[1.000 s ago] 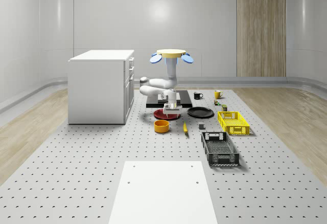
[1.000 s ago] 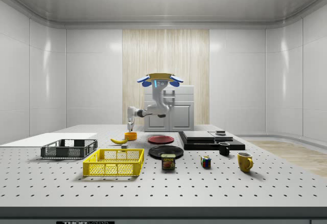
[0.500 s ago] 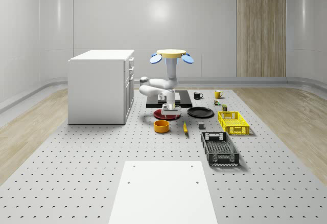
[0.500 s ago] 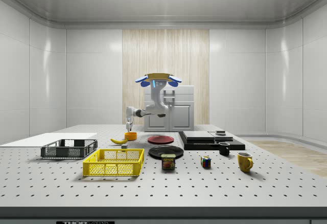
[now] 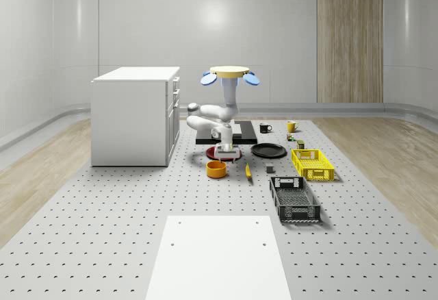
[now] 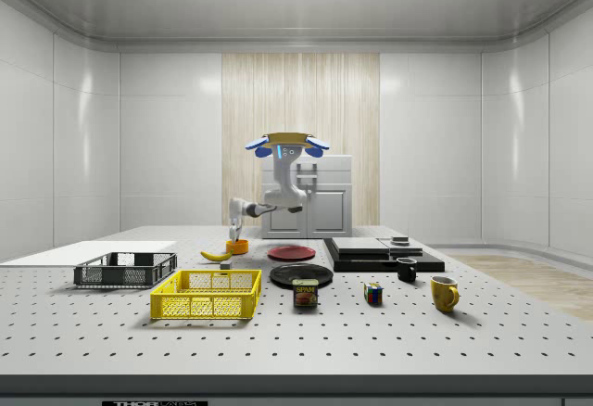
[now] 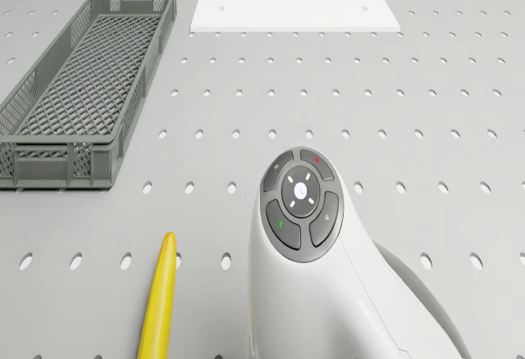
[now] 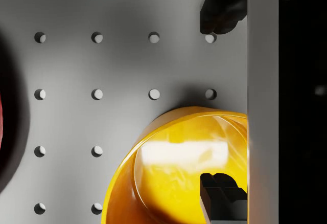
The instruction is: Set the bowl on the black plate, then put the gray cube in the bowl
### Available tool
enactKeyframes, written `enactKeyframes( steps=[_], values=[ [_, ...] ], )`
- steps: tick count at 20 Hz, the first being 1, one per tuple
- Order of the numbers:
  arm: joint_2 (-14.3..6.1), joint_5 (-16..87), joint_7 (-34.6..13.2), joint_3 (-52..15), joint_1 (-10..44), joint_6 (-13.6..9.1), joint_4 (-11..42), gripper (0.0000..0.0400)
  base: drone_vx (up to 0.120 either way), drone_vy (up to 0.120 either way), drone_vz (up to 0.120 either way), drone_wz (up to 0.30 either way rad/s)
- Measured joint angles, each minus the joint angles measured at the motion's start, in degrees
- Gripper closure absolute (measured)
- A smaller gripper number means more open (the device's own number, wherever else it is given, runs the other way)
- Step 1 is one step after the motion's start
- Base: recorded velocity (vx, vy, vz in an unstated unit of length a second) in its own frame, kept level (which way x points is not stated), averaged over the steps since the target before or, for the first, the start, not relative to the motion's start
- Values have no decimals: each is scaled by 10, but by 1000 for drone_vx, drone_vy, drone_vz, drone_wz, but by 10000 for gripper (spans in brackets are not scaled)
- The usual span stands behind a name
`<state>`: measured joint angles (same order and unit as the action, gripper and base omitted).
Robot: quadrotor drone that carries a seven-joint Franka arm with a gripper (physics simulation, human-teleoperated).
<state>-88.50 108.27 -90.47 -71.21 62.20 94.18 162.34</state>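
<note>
Nearest in the whole-scene view: flat white panel (image 5: 217, 252) on the perforated gray table (image 5: 102, 231). Behind it, at 1 o'clock, long dark gray mesh crate (image 5: 294, 198).

Further back, round orange bowl (image 5: 217, 169), glossy and shallow, standing on bare table, not on the black plate (image 5: 268, 151). At 3 o'clock of the bowl in that view, slim yellow banana (image 5: 248, 170), then the small gray cube (image 5: 270, 170), also on the table, well apart from the bowl. Beyond the cube, at 3 o'clock, yellow lattice crate (image 5: 312, 164).

Gripper (image 8: 222, 104) low over the bowl (image 8: 173, 173), pointing down, spread wide: 2 dark fingers (image 8: 219, 9) apart, 1 over the shiny inside, 1 outside the rim, gripping nothing. In the side view, gripper (image 6: 237, 234) just above the bowl (image 6: 237, 247).

At 12 o'clock of the bowl, flat red plate (image 5: 211, 153); at 2 o'clock, the black plate, round, matte, bare. Behind both, black rectangular slab (image 5: 246, 135), with a black mug (image 5: 265, 128) and a yellow mug (image 5: 291, 126) at 3 o'clock of it.

Drone (image 5: 231, 74) hovering above the slab's near edge, blue rotors slanting down outward, white arm curving down. At 9 o'clock, boxy white cabinet (image 5: 135, 115).
</note>
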Motion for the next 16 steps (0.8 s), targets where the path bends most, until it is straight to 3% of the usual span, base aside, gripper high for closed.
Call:
enactKeyframes(
  steps=[8, 16],
  values=[
    [1, 25, 17, 28, 0, 15, -22, 0, 0, 0, 0, 0],
    [6, 33, 9, 35, 16, 16, -31, 0, 0, 0, 0, 0]
  ],
)
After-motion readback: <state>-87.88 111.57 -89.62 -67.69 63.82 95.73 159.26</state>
